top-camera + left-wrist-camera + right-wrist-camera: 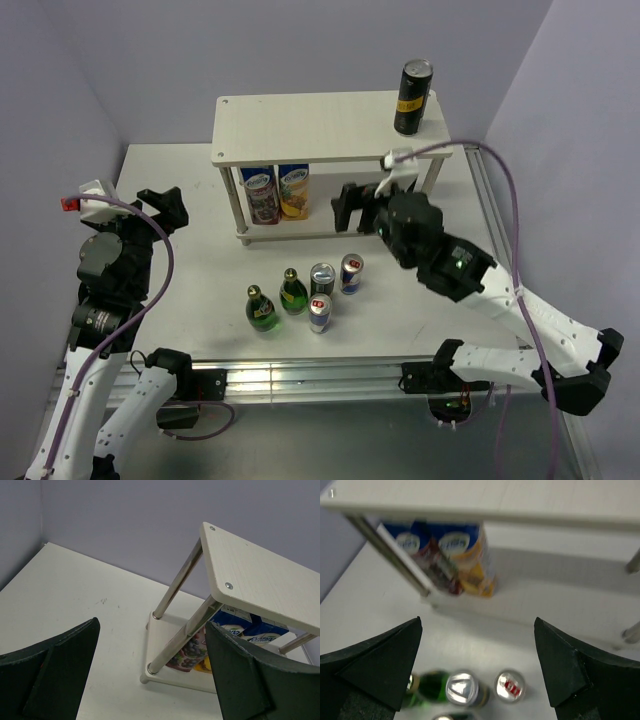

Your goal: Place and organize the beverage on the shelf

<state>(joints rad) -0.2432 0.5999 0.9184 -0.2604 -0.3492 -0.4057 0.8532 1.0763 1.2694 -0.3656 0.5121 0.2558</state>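
One black can [413,97] stood upright on the top board of the shelf [320,125], at its right end near the back edge. The other 5 drinks were on the table [215,265], bunched in front of the shelf's lower tier but apart from it. Left green bottle [261,310] and right green bottle [293,295] stood side by side, upright. Just right of them was the 2nd black can [322,278], w/ one slim can [351,272] beside it on the right and the other slim can [320,313] just in front. Whether any of these touched couldn't be told.

The lower tier held 2 juice cartons [278,192], side by side at the left end under the top board, blue tops w/ fruit print.

Right gripper [357,210] hung in front of the shelf, above the table and behind the can cluster, well above the lower tier. Its fingers [375,665] were spread wide w/ nothing between them. Its wrist cam looked down on the cartons, a bottle and 2 can tops.

Left gripper [165,205] was well off to the left, away from the drinks, also spread wide and holding nothing. Its wrist cam showed the shelf's left corner and metal legs.

A lilac cable [500,175] ran along the right arm.
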